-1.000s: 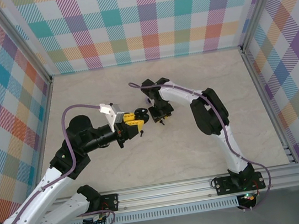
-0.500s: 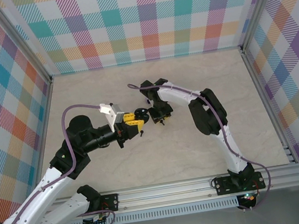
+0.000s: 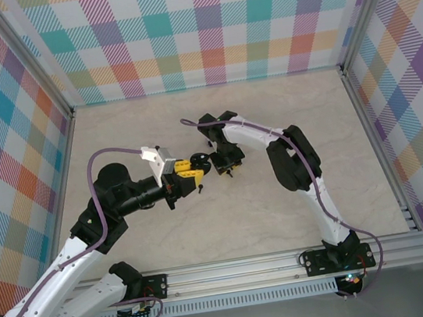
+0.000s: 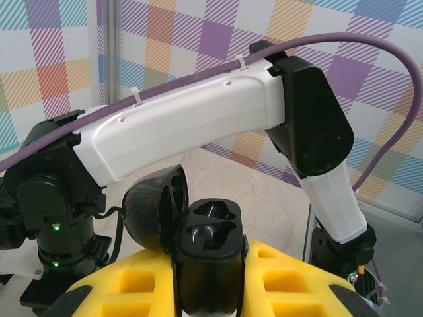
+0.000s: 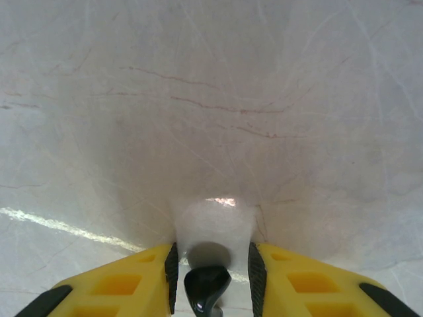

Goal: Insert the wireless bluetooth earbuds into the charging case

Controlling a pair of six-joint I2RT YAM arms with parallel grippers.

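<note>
My left gripper (image 4: 210, 267) is shut on the black charging case (image 4: 210, 254), which stands upright between the yellow fingers (image 4: 132, 284). Its lid (image 4: 155, 208) hangs open to the left, and both sockets look empty. From above, this gripper (image 3: 196, 172) and the case (image 3: 202, 162) sit mid-table, close to my right gripper (image 3: 226, 159). In the right wrist view, one of the black wireless bluetooth earbuds (image 5: 207, 287) sits between the right gripper's (image 5: 213, 264) pads. There is a gap on each side of it. That gripper points down at the table.
The pale marble-patterned tabletop (image 3: 291, 108) is walled by plaid panels, with metal posts at the corners. My right arm's white forearm (image 4: 198, 122) arches just behind the case. A tiny dark knob sticks out at the front of the right gripper.
The right arm has shifted very slightly. The left gripper and the case have not moved.
</note>
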